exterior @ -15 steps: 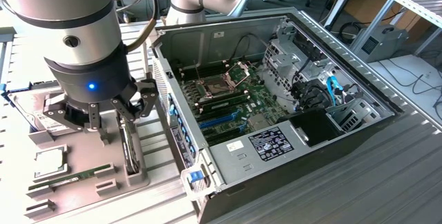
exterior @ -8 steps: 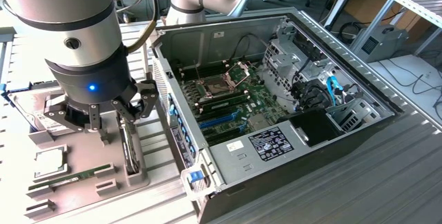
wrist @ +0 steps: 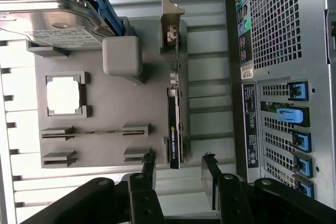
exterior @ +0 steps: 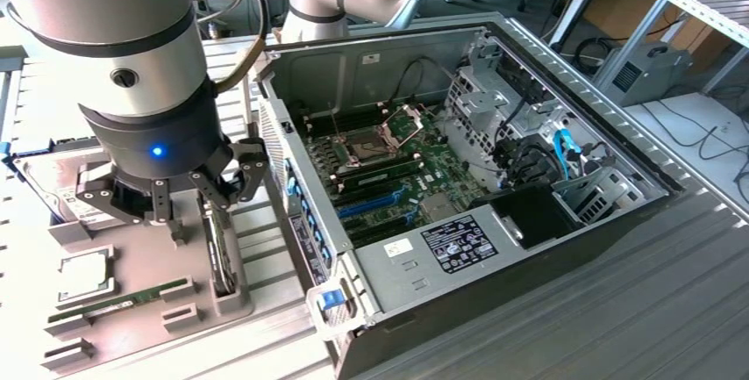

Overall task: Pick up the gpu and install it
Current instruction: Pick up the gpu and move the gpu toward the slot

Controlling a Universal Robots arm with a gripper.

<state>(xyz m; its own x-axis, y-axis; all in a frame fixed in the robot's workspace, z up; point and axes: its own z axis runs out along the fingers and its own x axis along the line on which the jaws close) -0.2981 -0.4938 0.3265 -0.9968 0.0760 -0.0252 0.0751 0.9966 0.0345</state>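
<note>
Ribbed grey metal worktop [exterior: 609,310] runs under everything. At the exterior view's left you have a matte grey moulded tray [exterior: 140,261] carrying a silver hard drive [wrist: 52,24], a square silvery chip [exterior: 84,276] and a slim green memory stick [exterior: 123,299]. The gpu [exterior: 219,248] [wrist: 176,129], a thin black slab, stands on edge along the tray's side nearest the case. Your arm points straight down over it, gripper [exterior: 205,213] [wrist: 178,157] spread wide, one black finger on either side of the card's line, holding nothing. At the exterior view's right the open tower case [exterior: 410,261] lies on its side, motherboard exposed.
</note>
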